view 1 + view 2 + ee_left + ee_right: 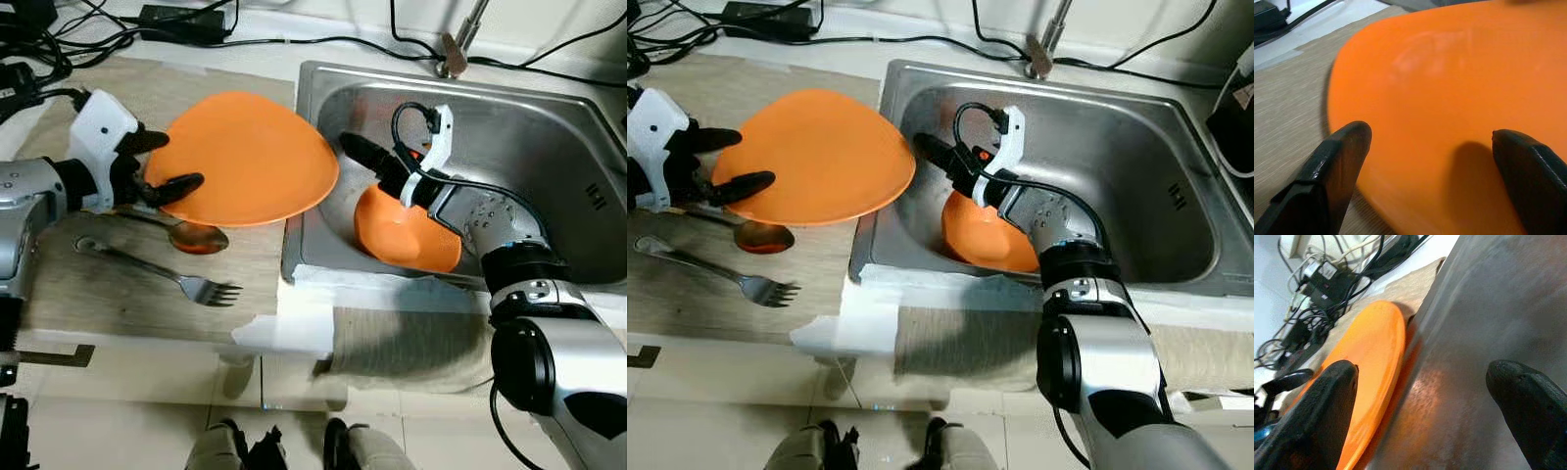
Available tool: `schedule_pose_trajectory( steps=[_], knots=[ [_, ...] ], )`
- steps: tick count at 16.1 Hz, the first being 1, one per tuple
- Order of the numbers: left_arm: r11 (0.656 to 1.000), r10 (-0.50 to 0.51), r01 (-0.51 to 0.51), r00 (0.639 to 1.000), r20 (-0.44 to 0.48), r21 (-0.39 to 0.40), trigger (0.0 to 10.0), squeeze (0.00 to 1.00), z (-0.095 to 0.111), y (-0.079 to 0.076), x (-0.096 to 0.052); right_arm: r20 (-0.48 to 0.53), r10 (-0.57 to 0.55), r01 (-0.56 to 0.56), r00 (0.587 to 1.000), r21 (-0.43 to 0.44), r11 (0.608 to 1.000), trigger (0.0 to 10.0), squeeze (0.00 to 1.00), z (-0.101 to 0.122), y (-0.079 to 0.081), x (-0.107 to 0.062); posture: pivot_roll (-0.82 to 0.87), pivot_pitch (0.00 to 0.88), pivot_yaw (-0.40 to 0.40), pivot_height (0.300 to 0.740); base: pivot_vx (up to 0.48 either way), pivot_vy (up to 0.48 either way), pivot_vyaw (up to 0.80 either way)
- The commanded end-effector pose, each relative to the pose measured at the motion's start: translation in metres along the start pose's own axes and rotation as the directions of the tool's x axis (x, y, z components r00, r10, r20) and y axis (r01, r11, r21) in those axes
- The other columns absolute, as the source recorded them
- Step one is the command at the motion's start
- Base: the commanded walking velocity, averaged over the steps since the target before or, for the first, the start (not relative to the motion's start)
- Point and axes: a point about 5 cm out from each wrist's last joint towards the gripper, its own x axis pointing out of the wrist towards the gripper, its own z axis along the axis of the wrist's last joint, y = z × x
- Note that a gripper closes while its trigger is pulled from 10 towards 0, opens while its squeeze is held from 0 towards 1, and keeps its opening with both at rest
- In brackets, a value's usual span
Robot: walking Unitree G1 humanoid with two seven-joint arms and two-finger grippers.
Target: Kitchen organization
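- Orange plate (pixel 245 157) lying on the worktop (pixel 127 294) just beside the sink (pixel 549 147), its edge reaching over the sink's rim.
- Left tool (pixel 157 166) spread around the plate's far edge, away from the sink, fingers (pixel 1337 166) apart.
- Right tool (pixel 367 157) hovering inside the sink, fingers spread, gripping nothing, above an orange bowl (pixel 407 235) resting there.
- Spoon (pixel 191 235) and fork (pixel 167 274) lying on the worktop beside the sink.

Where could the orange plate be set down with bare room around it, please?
The sink floor is bare to the right of the orange bowl. The counter is free in front of the fork. It is crowded under the orange plate, where the spoon lies by the left gripper.
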Motion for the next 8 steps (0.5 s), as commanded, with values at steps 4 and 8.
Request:
schedule_pose_trajectory(
  steps=[4, 8],
  knots=[
    [0.998, -0.059, 0.059, 0.998, 0.018, 0.007, 10.0, 0.00, 0.003, -0.011, 0.009, -0.031, 0.089, -0.088, 0.996, 0.026, 0.996, 10.0, 1.00, 0.002, 0.006, -0.002, -0.09, 0.184, -0.121, 0.740, 0.000, 0.000, 0.00],
    [0.994, -0.109, 0.108, 0.992, 0.062, 0.013, 10.0, 0.00, 0.013, -0.021, 0.022, -0.102, 0.162, -0.161, 0.981, 0.017, 0.987, 10.0, 0.00, -0.005, 0.011, -0.004, -0.09, 0.185, -0.116, 0.740, 0.000, 0.000, 0.00]
  ],
)
